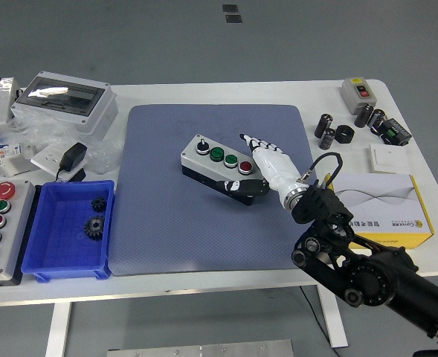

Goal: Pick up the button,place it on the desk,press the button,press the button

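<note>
1. The white desk (204,93) carries a blue-grey mat (166,230) across its middle.
2. The right arm (367,275), black and jointed, comes in from the lower right corner.
3. A grey enclosure with a clear lid (66,102) sits at the far left; a yellow-and-white box (397,208) lies at the right.
4. A blue bin (36,256) at the mat's left edge holds two dark gears (96,225).
5. The button box (222,169) lies at an angle on the mat, with a black knob, two green and a red button on top.
6. The white right hand (267,163) rests against the box's right end, fingers straight and close together, thumb along its near side, holding nothing.
</note>
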Robot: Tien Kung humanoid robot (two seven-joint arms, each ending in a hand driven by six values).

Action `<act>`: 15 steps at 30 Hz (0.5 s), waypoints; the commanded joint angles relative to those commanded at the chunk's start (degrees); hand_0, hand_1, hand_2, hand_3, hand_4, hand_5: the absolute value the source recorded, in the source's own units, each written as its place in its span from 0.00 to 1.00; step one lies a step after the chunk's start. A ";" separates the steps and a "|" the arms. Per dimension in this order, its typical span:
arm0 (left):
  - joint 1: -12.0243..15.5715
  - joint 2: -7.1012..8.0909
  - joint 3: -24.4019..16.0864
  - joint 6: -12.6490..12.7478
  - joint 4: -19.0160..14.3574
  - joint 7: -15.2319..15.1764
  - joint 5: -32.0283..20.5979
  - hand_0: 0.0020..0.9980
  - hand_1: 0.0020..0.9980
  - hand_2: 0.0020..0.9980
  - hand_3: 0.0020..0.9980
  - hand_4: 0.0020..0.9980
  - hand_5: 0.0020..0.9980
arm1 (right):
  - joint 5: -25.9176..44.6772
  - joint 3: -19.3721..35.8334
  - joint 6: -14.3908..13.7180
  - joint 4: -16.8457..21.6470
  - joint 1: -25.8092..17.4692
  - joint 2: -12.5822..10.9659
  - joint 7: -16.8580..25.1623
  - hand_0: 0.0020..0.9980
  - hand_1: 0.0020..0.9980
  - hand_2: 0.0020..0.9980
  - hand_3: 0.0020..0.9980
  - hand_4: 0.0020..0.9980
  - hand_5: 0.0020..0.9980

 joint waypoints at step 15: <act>-0.10 0.05 0.24 -0.16 0.00 -0.31 -0.08 0.62 0.61 0.55 0.62 0.63 0.32 | 0.06 -5.40 -3.41 -2.99 1.87 0.51 -2.86 0.95 0.96 1.00 1.00 1.00 0.62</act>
